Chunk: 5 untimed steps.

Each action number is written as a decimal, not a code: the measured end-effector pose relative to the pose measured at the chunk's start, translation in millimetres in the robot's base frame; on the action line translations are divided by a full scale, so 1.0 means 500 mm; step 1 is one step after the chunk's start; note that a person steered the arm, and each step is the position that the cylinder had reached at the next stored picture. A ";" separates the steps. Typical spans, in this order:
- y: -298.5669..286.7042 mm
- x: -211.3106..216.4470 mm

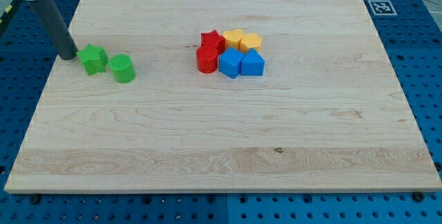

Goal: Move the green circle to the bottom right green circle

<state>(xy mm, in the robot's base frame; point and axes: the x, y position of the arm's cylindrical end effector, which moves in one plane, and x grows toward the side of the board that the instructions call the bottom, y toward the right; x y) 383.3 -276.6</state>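
Observation:
A green circle block point(123, 68) lies at the view's left on the wooden board point(221, 148). A green star block point(92, 59) lies just to its left, nearly touching it. My tip point(67, 56) rests on the board close to the left side of the green star, at the board's left edge. The dark rod rises from it toward the view's top left corner.
A tight cluster sits at the upper middle: a red star point(212, 41), a red circle point(206, 60), a yellow heart point(233, 39), a yellow hexagon point(251, 42) and two blue blocks point(230, 63) point(252, 63). A marker tag point(380, 7) lies off the board's top right corner.

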 end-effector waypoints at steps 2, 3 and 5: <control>-0.013 0.007; -0.016 -0.078; 0.089 -0.164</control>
<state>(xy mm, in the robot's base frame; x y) 301.3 -232.0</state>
